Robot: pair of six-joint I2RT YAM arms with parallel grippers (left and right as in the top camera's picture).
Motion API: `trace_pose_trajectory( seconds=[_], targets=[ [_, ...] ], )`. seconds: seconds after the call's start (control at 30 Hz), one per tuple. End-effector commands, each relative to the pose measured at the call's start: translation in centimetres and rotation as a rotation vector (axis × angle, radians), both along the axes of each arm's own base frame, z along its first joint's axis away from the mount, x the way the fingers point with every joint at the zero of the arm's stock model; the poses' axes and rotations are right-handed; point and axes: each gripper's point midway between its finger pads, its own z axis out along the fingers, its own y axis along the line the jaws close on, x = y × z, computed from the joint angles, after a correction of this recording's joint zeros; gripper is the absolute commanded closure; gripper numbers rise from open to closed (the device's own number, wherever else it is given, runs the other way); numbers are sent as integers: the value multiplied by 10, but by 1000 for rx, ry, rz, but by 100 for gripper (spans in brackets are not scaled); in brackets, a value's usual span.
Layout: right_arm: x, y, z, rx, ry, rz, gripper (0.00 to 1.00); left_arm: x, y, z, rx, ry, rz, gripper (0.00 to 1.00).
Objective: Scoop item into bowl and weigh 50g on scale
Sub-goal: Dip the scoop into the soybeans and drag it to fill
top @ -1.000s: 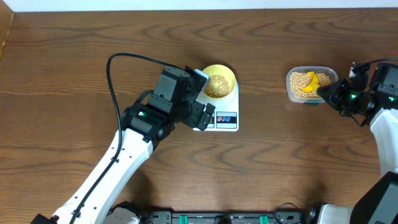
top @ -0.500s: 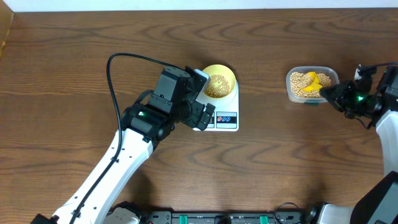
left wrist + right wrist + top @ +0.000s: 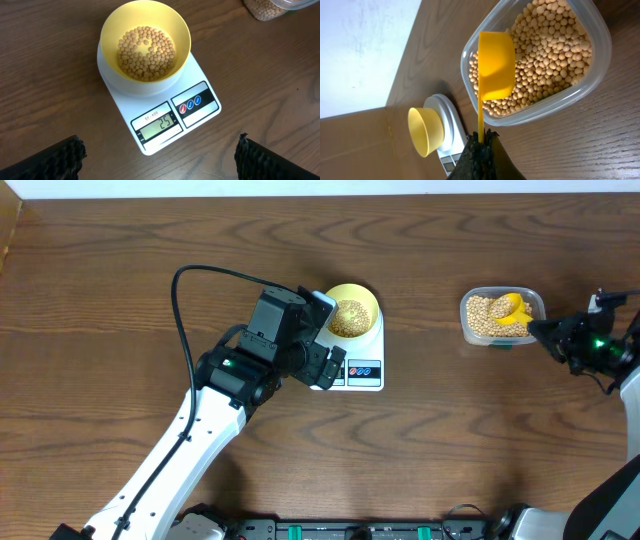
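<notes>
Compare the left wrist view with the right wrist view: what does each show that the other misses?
Only the left wrist view: the scale showing 25 on its display, its three buttons, the beans inside the bowl, and the left gripper open wide. Only the right wrist view: the yellow scoop, its handle pinched in the shut right gripper, its cup over the beans in the clear tub. Both: the yellow bowl on the white scale, the wooden table, and at least a corner of the tub.
</notes>
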Motion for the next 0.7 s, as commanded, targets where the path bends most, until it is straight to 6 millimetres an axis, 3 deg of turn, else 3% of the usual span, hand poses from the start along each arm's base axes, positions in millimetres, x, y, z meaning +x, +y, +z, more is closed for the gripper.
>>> trace_pose_trajectory(
  seconds=[0.0,0.67],
  targets=[
    [1,2,10,64,-32,13,99,3,3,2,11,-14,4,2],
    [-2,15,35,215,-122,79,99,3,3,2,11,-15,5,2]
  ],
)
